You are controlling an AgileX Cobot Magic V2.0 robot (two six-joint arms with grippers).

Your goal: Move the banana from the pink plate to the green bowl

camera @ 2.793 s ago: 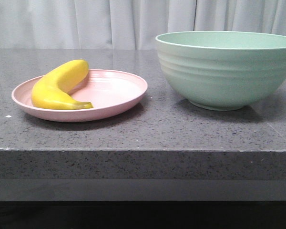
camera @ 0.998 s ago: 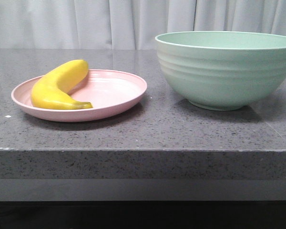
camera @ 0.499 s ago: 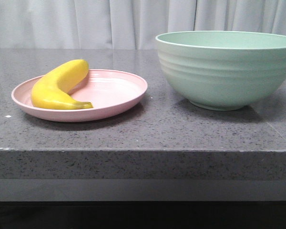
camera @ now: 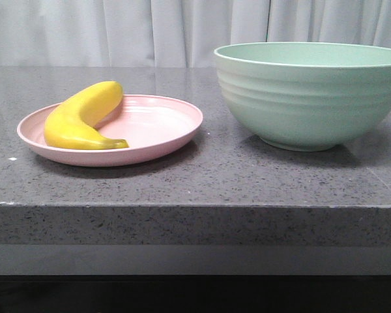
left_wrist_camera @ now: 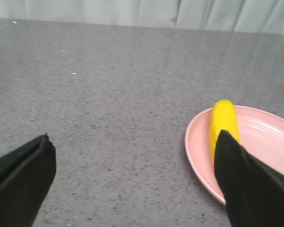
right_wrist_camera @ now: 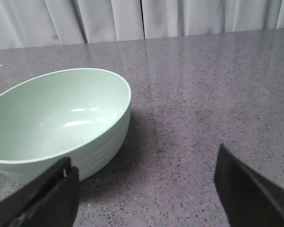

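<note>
The yellow banana (camera: 81,117) lies on the left side of the pink plate (camera: 163,130), on the left of the counter. The green bowl (camera: 309,94) stands to the plate's right and is empty inside (right_wrist_camera: 52,113). Neither gripper shows in the front view. In the left wrist view my left gripper (left_wrist_camera: 135,161) is open over bare counter; one finger partly covers the banana (left_wrist_camera: 223,120) on the plate (left_wrist_camera: 260,137). In the right wrist view my right gripper (right_wrist_camera: 146,177) is open and empty over the counter beside the bowl.
The grey speckled stone counter (camera: 202,176) has a front edge close to the plate and bowl. Pale curtains (camera: 150,29) hang behind it.
The front view has shifted very slightly to the right. The banana, plate and bowl have not moved.
</note>
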